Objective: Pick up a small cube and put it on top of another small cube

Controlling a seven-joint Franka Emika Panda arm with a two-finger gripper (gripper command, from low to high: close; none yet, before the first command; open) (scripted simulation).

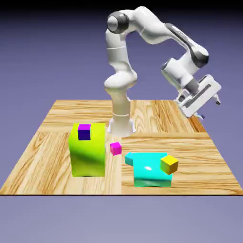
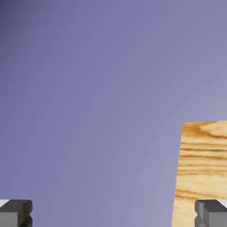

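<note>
Across the exterior view from its left to its right, the first thing was a large lime-green block (image 1: 88,151) standing on the wooden table (image 1: 57,142), with a small dark purple cube (image 1: 84,132) sitting on its top face. All of this lay well away from the gripper, toward the exterior view's left and lower down. Next came the tiny magenta-pink cube (image 1: 116,148), resting on the table just beside the green block's right face, apart from the other things and likewise far from the gripper, down and to the exterior view's left of it. Further right sat a cyan block (image 1: 148,170), lower than the green one, and the small yellow cube (image 1: 169,164) rested on its right upper corner, turned a little askew. It was the cube nearest the gripper, yet still well below it.

The gripper (image 1: 209,108) hung high over the table's far right corner, tilted outward past the edge. In the hand view both grey fingertips (image 2: 16,213) stood at opposite bottom corners, spread wide with nothing between them; only the backdrop and a strip of the table's wood (image 2: 201,173) showed beyond them.
</note>
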